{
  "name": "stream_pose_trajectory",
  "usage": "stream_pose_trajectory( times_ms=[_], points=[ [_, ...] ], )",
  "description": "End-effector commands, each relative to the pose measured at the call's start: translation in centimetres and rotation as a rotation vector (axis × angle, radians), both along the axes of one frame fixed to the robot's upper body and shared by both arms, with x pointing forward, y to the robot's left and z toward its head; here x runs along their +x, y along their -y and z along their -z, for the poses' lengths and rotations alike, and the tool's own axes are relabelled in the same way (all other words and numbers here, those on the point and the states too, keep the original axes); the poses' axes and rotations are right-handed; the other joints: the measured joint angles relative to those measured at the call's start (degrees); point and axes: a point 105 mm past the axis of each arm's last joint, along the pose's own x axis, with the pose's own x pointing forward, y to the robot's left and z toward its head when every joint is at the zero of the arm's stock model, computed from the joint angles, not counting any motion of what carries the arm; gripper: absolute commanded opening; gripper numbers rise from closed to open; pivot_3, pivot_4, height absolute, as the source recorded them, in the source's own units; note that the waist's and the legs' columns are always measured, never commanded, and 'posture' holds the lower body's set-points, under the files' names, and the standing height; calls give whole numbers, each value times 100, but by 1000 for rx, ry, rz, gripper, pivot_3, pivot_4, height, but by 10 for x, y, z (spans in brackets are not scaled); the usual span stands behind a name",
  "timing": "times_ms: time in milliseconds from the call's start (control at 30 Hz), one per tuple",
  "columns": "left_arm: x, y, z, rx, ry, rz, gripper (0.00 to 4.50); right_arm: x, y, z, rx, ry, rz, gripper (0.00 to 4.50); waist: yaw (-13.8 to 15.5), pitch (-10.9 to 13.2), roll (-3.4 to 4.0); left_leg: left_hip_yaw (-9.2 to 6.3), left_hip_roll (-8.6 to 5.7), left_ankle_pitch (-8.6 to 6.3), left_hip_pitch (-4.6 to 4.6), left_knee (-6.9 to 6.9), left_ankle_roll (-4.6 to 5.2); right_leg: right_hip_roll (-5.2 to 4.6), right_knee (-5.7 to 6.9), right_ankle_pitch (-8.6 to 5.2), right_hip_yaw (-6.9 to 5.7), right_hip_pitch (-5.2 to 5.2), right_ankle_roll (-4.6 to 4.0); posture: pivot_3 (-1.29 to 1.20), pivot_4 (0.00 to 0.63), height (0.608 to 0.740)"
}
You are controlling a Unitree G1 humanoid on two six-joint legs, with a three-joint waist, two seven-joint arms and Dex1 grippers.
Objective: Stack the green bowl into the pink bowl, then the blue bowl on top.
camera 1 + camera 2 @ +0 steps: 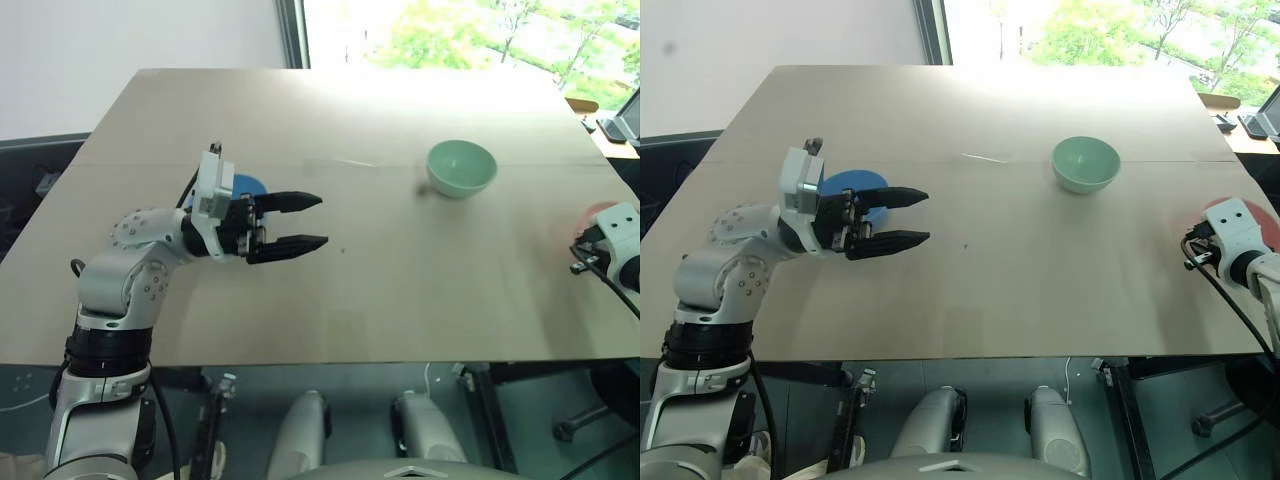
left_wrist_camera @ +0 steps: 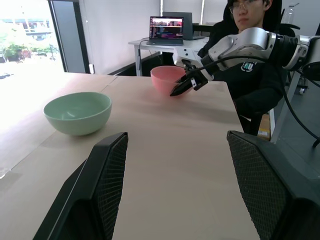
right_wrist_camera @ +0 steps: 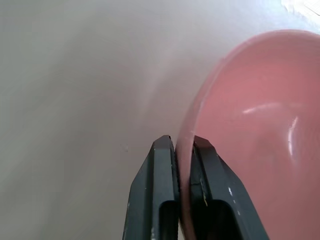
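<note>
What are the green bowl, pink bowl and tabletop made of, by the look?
Green bowl: likely smooth plastic, pale mint, soft sheen with faint highlights inside. Pink bowl: same kind, glossy salmon plastic; thin rim pinched between the right gripper fingers, light streaks on the inner wall. Table: matte beige board, probably laminate or wood composite; a seam line runs across it.

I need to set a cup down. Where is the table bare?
Bare: the table between the left end effector and the green bowl, plus the near edge. Crowded: the blue bowl behind that end effector; the pink bowl, pinched at right.
</note>
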Motion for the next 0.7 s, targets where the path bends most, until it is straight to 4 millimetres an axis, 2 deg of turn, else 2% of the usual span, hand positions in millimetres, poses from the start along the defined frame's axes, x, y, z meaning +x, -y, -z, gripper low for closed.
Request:
stream_pose_trajectory(
  times_ms=[33, 67, 233, 400, 467, 700],
  points=[
    [2, -9, 1, 13, 31, -42, 3361, 0, -56, -24, 12, 97, -227, 42, -5, 0, 0, 0, 0, 0, 0, 0, 0, 0, 0, 0, 0, 0, 0, 0, 150, 740],
    [3, -12, 4, 25, 27, -55, 3361, -5, -88, -24, 36, 98, -345, 42, -15, 0, 1, 0, 1, 0, 0, 0, 0, 0, 0, 0, 0, -1, 0, 0, 150, 740],
    [4, -19, 7, 32, 22, -92, 3361, -21, -181, -15, 77, 123, -631, 42, -13, 2, 3, -12, 18, 0, 3, -7, 0, 17, 0, 0, -8, -1, 0, 0, 150, 740],
    [3, -22, 11, 56, 19, -95, 3361, -12, -251, 6, 60, 107, -772, 42, 2, 2, 3, -15, 11, 0, -9, 14, 0, 10, 0, 0, -13, -1, 0, 0, 150, 740],
    [2, -22, 8, 59, 27, -98, 3361, -5, -261, 7, 45, 106, -774, 42, 6, 2, 3, -15, 11, 0, -10, 19, 0, 10, 1, 0, -14, -3, -1, 0, 150, 740],
    [-1, -25, 9, 70, 31, -117, 3361, 0, -256, 11, 3, 57, -783, 42, 38, 2, 3, -49, 3, 0, -64, 44, -1, 4, 5, 3, -47, -35, -4, 0, 150, 740]
  ],
)
